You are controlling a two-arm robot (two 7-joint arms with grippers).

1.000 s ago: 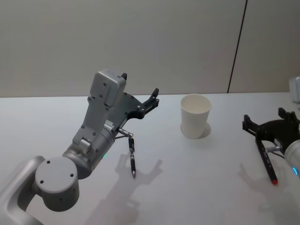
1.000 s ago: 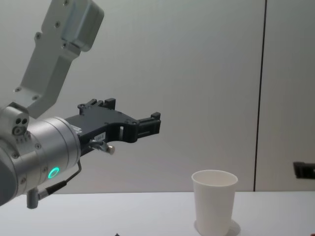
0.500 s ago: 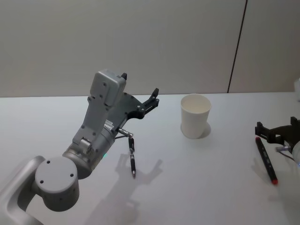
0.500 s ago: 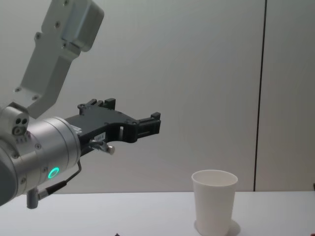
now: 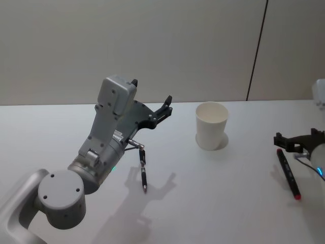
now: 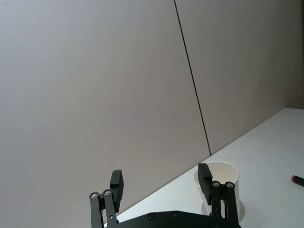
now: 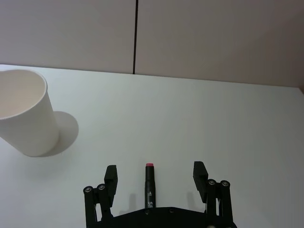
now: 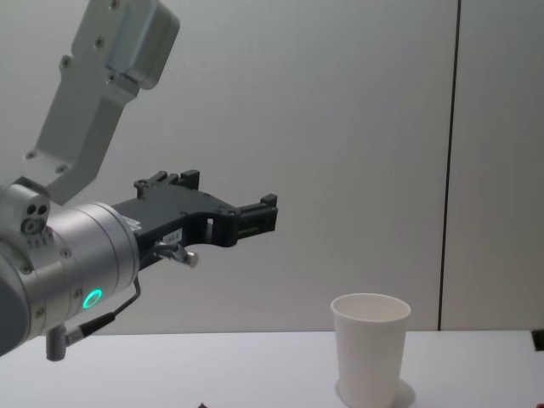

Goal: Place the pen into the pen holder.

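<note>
Right wrist view: my right tool (image 7: pixel 155 171), wide open and empty, brackets the red-tipped pen (image 7: pixel 149 190), so I judge pre-grasp, next descend and close; left tool (image 6: pixel 160 173) hangs raised, open.

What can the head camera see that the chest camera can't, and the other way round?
Head view adds the tabletop: a dark pen lying beside the left arm, a red-tipped pen at the right, and the open right pincer by it. Chest view adds side-on height: the left pincer hangs well above the white cup. Both show that cup and the raised left pincer.
</note>
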